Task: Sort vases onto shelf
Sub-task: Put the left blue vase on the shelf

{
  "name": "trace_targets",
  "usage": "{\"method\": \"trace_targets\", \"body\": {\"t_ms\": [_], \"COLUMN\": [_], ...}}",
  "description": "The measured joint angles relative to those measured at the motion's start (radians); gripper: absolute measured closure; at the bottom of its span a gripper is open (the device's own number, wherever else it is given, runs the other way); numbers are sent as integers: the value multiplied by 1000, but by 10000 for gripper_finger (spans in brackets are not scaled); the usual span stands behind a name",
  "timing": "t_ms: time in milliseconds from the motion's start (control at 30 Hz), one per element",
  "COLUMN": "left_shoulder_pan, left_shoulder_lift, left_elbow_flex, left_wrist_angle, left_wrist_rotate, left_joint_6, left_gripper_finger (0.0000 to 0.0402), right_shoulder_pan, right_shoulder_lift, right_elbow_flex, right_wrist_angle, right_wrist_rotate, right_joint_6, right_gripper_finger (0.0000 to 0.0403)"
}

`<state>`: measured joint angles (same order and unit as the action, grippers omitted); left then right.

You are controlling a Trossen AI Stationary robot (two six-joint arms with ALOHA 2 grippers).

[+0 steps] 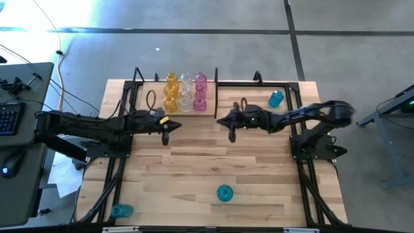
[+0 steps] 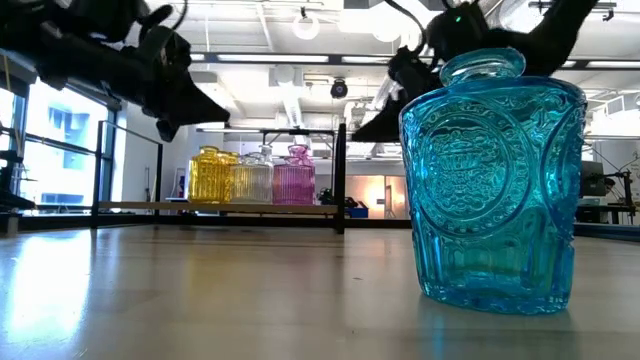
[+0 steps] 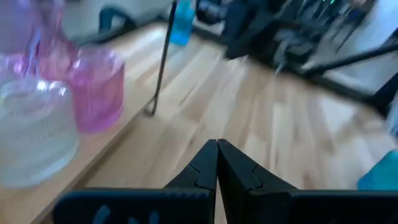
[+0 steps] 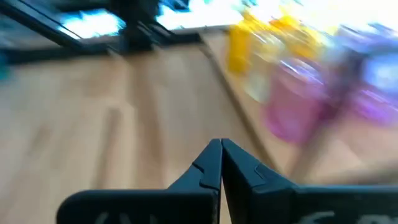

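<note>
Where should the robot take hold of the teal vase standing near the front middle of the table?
Grip the teal vase at its narrow neck, coming straight down from above. It stands upright and alone on the table, and the neck is slimmer than the wide embossed body.

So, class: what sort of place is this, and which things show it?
Probably a robotics lab or industrial workspace: two robot arms over a wooden table, a bare concrete floor, and a keyboard on a side desk.

Open table (image 1: 194, 162) is being left between both arms; passage is being blocked only by a teal vase (image 1: 224, 193) near the front.
</note>
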<state>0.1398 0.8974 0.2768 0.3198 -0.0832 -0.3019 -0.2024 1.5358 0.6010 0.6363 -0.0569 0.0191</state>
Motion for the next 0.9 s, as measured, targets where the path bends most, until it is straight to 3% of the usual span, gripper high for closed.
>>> {"method": "trace_targets", "body": {"t_ms": [167,400,567,767,900], "left_shoulder_pan": [0,1,1,-3,-33], "left_shoulder_lift": [0,0,0,0,0], "left_elbow_flex": [-96,-115,-115,-99,2], "left_wrist_angle": [204,252,262,221,-9], "left_wrist_rotate": [5,3,49,224,285], "left_joint_6": [0,53,71,94,137], "left_gripper_finger": [401,401,401,401,401], "right_shoulder_pan": [0,-1,-1,1,24], "right_shoulder_lift": [-239,-495,-538,-510,-456], "right_elbow_flex": [0,0,0,0,0], "right_wrist_angle": [-397,-748,-771,-728,-641], "right_wrist_rotate": [243,533,543,413,369], "right_joint_6": [57,229,255,235,183], "right_gripper_finger": [378,269,209,195,198]}}
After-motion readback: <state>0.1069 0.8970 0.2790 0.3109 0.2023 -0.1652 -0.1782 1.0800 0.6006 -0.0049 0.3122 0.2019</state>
